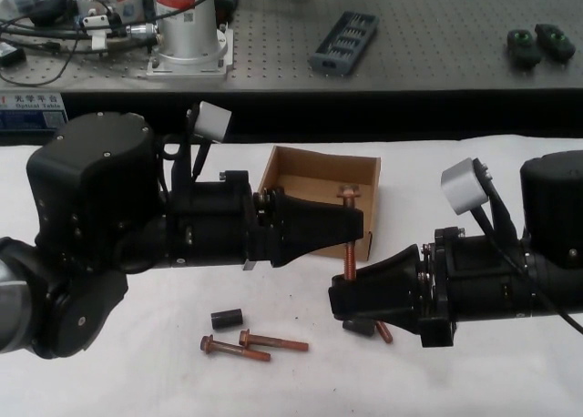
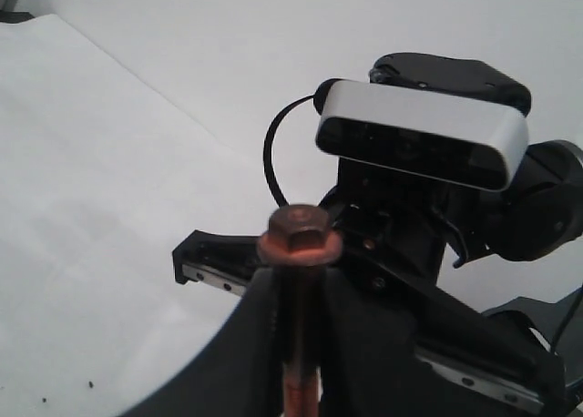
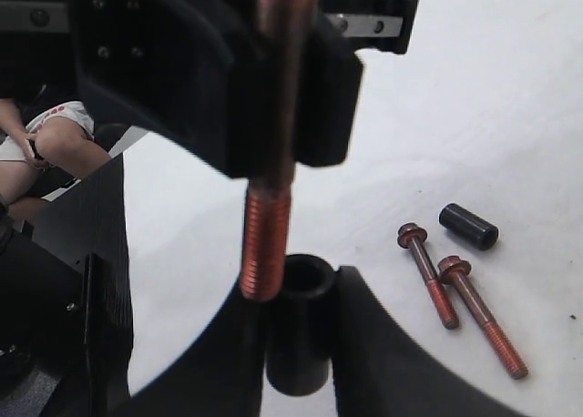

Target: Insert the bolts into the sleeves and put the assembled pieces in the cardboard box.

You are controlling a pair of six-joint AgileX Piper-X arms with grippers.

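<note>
My left gripper (image 1: 352,228) is shut on a copper bolt (image 1: 349,244) that hangs upright, hex head (image 2: 298,237) on top, in front of the cardboard box (image 1: 314,176). Just below it my right gripper (image 1: 339,297) is shut on a black sleeve (image 3: 301,321) held upright with its bore facing up. The bolt's threaded tip (image 3: 264,258) sits at the sleeve's rim, slightly to one side of the bore and not inside it. Two loose bolts (image 1: 235,348) (image 1: 273,342) and a loose sleeve (image 1: 227,320) lie on the white cloth under the left arm.
Another sleeve (image 1: 360,326) and a bolt (image 1: 383,331) lie on the cloth beneath the right gripper. The box stands open behind both grippers. A perforated bench with a metal post (image 1: 187,25) and a black rack (image 1: 343,40) runs along the back.
</note>
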